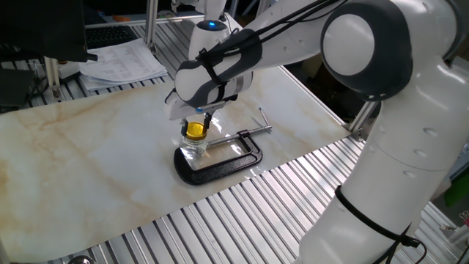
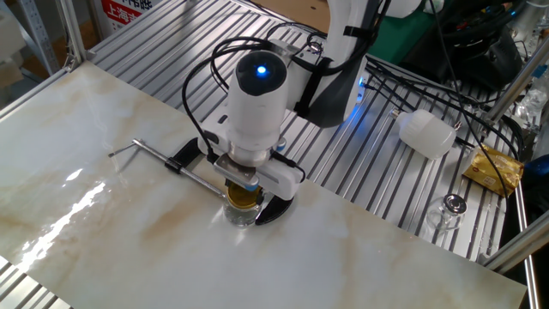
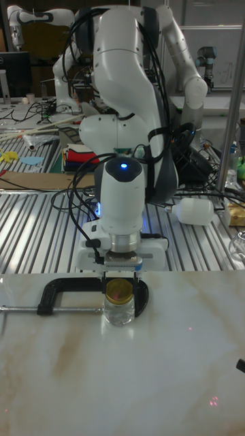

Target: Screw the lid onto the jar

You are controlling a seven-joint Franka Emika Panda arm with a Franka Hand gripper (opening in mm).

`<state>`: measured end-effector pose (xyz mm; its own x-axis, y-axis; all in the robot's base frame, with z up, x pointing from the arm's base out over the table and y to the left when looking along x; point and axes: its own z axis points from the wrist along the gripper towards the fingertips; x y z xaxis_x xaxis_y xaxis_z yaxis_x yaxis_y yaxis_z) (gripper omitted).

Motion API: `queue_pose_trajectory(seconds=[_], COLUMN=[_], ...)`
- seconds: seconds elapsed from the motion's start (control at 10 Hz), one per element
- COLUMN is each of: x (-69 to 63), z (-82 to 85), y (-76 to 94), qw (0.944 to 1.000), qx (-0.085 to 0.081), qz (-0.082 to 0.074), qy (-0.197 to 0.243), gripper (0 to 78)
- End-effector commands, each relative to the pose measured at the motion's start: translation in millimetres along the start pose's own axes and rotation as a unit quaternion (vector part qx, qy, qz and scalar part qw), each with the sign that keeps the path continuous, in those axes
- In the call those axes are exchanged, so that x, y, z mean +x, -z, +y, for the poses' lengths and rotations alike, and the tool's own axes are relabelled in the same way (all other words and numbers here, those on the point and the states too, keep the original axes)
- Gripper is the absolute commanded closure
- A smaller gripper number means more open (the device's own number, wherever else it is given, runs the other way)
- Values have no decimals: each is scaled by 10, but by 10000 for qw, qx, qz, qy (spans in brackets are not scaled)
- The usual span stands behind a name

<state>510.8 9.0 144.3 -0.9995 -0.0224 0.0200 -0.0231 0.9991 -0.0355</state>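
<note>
The small clear glass jar (image 1: 193,147) (image 2: 241,214) (image 3: 121,313) stands upright on the marble tabletop, inside the frame of a black C-clamp. The yellow lid (image 1: 195,130) (image 2: 244,197) (image 3: 121,292) sits level on the jar's mouth. My gripper (image 1: 196,125) (image 2: 244,190) (image 3: 122,285) points straight down over the jar, with its two fingers pressed against opposite sides of the lid. The wrist hides the top of the lid in the other fixed view.
The black C-clamp (image 1: 220,166) (image 2: 181,162) (image 3: 54,293) with its silver screw lies flat around the jar. A white light bulb (image 2: 426,132) (image 3: 199,212), a small glass (image 2: 449,211) and a yellow packet (image 2: 493,168) lie on the slatted frame behind. Papers (image 1: 121,62) are at the far edge.
</note>
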Motion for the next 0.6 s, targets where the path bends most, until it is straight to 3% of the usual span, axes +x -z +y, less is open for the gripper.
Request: queue_pose_trajectory(seconds=[0.1,0.6], x=[8,-1], z=[15,12], y=[19,-2], qw=[10000,10000], qx=[4,14], qz=[-19,-11], qy=[-18,-17], gripper=[764,764])
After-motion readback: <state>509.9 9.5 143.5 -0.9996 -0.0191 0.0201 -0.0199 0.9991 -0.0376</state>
